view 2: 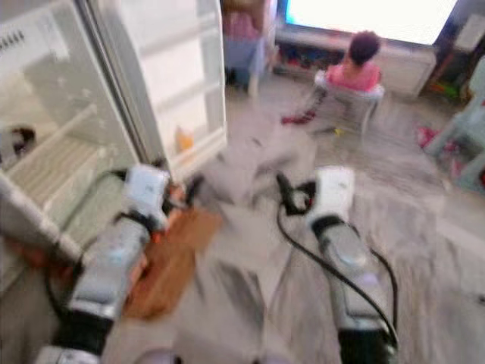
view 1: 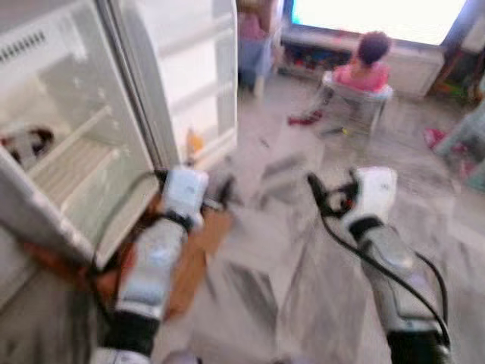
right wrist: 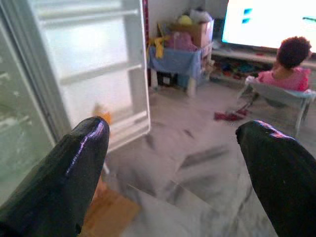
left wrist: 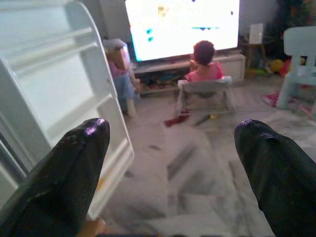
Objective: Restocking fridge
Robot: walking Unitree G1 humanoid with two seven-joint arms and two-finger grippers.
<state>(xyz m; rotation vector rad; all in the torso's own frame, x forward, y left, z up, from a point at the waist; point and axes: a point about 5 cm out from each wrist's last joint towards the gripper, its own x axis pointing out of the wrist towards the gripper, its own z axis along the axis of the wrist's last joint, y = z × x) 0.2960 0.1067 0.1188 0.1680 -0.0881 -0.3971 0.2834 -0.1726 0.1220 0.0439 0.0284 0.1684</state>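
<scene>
Fridge: the fridge (view 1: pixel 68 152) is standing wide open at about ten o'clock from the robot, its white shelves showing and looking mostly bare; a dark item on an upper shelf is too blurred to name.
Door: the fridge door (view 1: pixel 193 76) is swinging out toward twelve o'clock, racks facing the room, with a small orange item (view 1: pixel 194 142) sitting low in the bottom rack.
Left gripper: the left gripper (left wrist: pixel 168 168) is riding forward at roughly eleven o'clock, fingers spread wide and holding nothing, apparently so it is free to take stock.
Right gripper: the right gripper (right wrist: pixel 173 173) is reaching out at about one o'clock, fingers likewise parted and carrying nothing.
Cardboard: a flat brown cardboard piece (view 1: pixel 198 250) is lying on the floor just beside the fridge base, under the left arm; likely it is where supplies come from, though no goods can be made out on it.
Floor: the grey marbled floor (view 1: pixel 288 258) is stretching away toward the television.
Person: a person in a pink top (view 1: pixel 367 64) is sitting on a small chair at one o'clock, well apart, facing the bright screen (view 1: pixel 379 15).
Stage: judging by the bare hands and blur, the robot is moving between fetches, with nothing yet picked for the shelves.
Caution: the seated person and cable loops near the right wrist are calling for slow turns.
</scene>
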